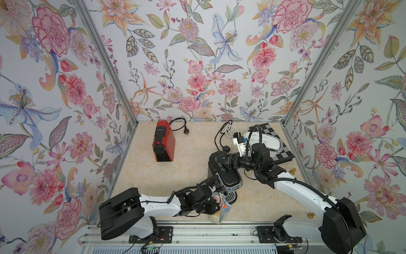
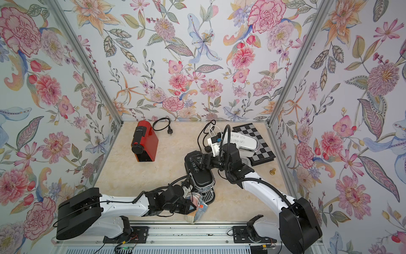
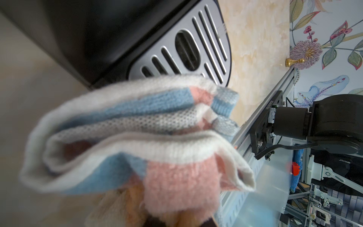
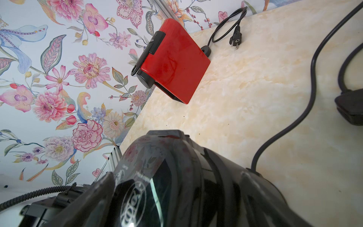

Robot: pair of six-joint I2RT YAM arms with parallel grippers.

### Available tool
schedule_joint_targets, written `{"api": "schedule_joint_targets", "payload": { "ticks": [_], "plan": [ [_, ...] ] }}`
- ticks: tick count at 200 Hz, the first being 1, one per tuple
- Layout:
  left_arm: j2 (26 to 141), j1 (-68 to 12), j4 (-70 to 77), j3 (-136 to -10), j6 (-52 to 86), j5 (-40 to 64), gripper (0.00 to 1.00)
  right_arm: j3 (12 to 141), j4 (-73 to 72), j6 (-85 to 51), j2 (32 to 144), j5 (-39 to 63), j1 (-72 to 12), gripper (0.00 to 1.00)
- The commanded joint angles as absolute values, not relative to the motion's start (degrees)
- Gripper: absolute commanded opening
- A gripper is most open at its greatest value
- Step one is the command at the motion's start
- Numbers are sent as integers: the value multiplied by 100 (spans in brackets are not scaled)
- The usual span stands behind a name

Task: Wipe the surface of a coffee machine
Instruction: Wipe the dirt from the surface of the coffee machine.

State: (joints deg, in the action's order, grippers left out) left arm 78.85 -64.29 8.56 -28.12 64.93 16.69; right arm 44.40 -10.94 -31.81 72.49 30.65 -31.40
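A black coffee machine (image 1: 227, 176) stands mid-table, its slotted metal drip tray (image 3: 196, 45) facing the front rail. My left gripper (image 1: 216, 205) is low beside that tray, shut on a folded pink, blue and white cloth (image 3: 137, 137). The cloth (image 1: 223, 210) hangs just in front of the tray and hides the fingertips. My right gripper (image 1: 222, 163) lies on the machine's glossy top (image 4: 176, 176) over the button panel, jaws spread wide across it. One dark finger (image 4: 102, 188) shows at the panel's edge.
A red coffee machine (image 1: 163, 140) stands at the back left with its black cord and plug (image 1: 186, 132). A chessboard (image 1: 279, 151), a white container (image 1: 267, 140) and a white power strip (image 1: 239, 143) crowd the back right. Gold chess pieces (image 1: 292, 171) lie near the right wall.
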Motion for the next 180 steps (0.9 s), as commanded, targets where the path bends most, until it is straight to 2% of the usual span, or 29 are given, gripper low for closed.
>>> {"api": "schedule_joint_targets", "payload": {
  "ticks": [1,57,121,180],
  "plan": [
    [7369,-6230,138,-2759,6495,670,0,4024,-69,-2986,7576,3138,-3300,100],
    [6085,-5246,16,-2388,5963,623,0,4051,-78,-3008,7596,3149,-3287,100],
    [4921,-4867,-488,-3284,4868,445,0,4095,-83,-3027,7664,3182,-3300,100],
    [5250,-4456,-3,-3401,4770,717,0,4153,-74,-3024,7708,3203,-3322,100]
  ]
}}
